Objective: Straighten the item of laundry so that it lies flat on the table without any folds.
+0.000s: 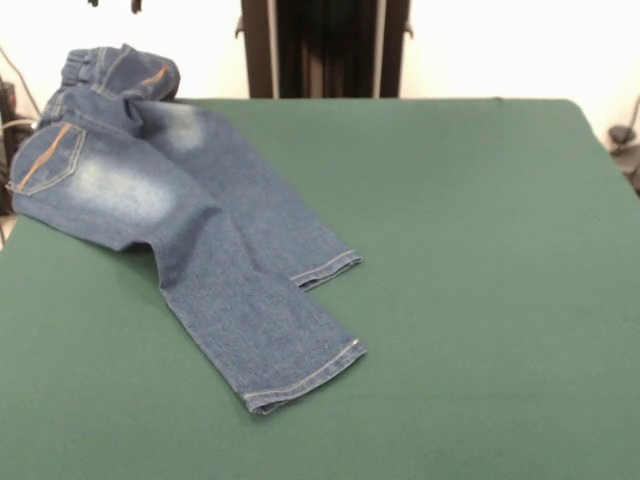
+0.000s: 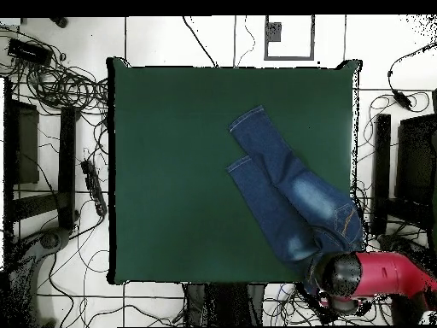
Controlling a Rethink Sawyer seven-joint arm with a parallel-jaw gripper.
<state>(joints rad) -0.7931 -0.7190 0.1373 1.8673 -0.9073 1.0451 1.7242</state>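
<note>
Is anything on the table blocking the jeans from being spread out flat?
Nothing visible does. The jeans lie alone at one corner of the table, their waistband bunched at its edge, with bare green cloth all around the legs. The arm is above the waistband end.

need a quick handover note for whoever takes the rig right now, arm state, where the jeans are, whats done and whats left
Gripper: only its tips show at the front view's top edge; open.
Jeans: at a table corner, waistband bunched and folded at the edge, one leg overlapping the other.
Done: not flat yet.
Left: pull the waist onto the table, unfold it, separate the legs.
</note>
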